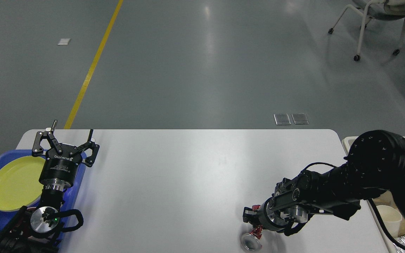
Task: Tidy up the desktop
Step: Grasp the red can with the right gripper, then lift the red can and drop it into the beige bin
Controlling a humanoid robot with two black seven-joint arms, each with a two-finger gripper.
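The white desktop fills the lower part of the head view. A crushed red can with a silver end lies tilted near the front edge, right of centre. My right gripper is down over the can, with red showing above and below its dark fingers, which look closed on it. My left gripper is open and empty, pointing up at the desktop's left edge beside the blue tray.
The blue tray holds a yellow plate at the far left. A cream bin stands past the desktop's right edge, with a white cup in it. A wheeled chair stands on the floor at the far right.
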